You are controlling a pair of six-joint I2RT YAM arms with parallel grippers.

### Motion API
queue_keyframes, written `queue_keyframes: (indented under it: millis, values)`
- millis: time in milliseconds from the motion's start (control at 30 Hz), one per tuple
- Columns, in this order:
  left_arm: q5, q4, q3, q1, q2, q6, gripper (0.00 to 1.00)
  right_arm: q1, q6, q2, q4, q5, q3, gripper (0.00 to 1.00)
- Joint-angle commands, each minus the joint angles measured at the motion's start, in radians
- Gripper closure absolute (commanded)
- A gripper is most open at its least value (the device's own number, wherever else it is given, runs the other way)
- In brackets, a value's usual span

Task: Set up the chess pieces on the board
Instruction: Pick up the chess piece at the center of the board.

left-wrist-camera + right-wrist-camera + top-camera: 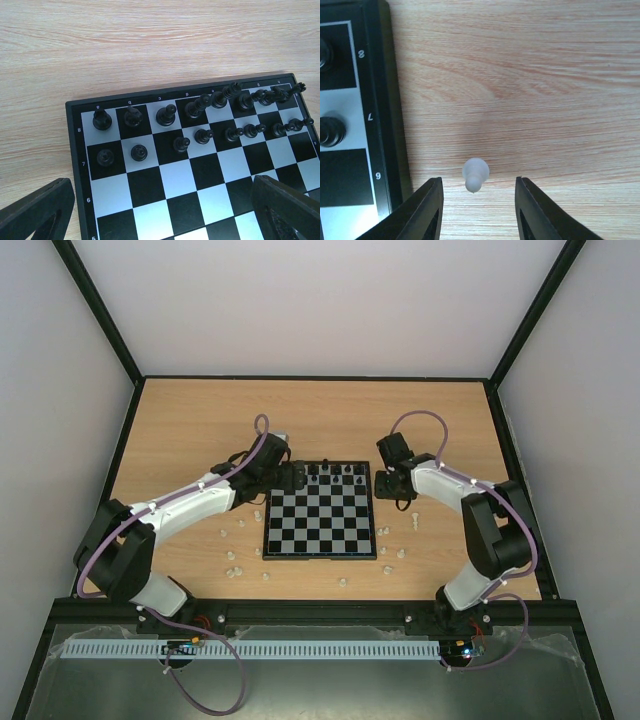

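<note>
The board (320, 523) lies mid-table, with black pieces (333, 472) standing in its two far rows. In the left wrist view black pieces (200, 135) fill rows 7 and 8 of the board (150, 180). My left gripper (292, 478) is open and empty over the board's far left corner. My right gripper (392, 486) is open just right of the board. In the right wrist view a cream-white pawn (475, 174) stands on the table between its open fingers (427, 210), touching neither. Several cream-white pieces (232, 555) lie scattered on the table.
More cream-white pieces (398, 553) lie right of the board and one (343, 582) near the front. The board's black border (390, 110) runs close to the right gripper's left finger. Black frame rails edge the wooden table (320, 410).
</note>
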Motion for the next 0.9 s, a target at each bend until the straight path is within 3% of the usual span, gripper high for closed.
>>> queue_keyframes:
  millis: [0,367,867]
  values:
    - [0.000,0.008,-0.011,-0.004,-0.015,-0.005,0.00,-0.010,-0.004,0.028,-0.011,-0.013,0.001,0.63]
    - [-0.018,0.001,-0.006,-0.005,-0.007,-0.004,0.00,-0.018,-0.018,0.052,0.011,-0.016,0.020,0.72]
    - [-0.021,0.003,-0.002,-0.004,0.017,-0.002,0.00,-0.016,-0.021,0.010,-0.008,-0.028,0.014,0.95]
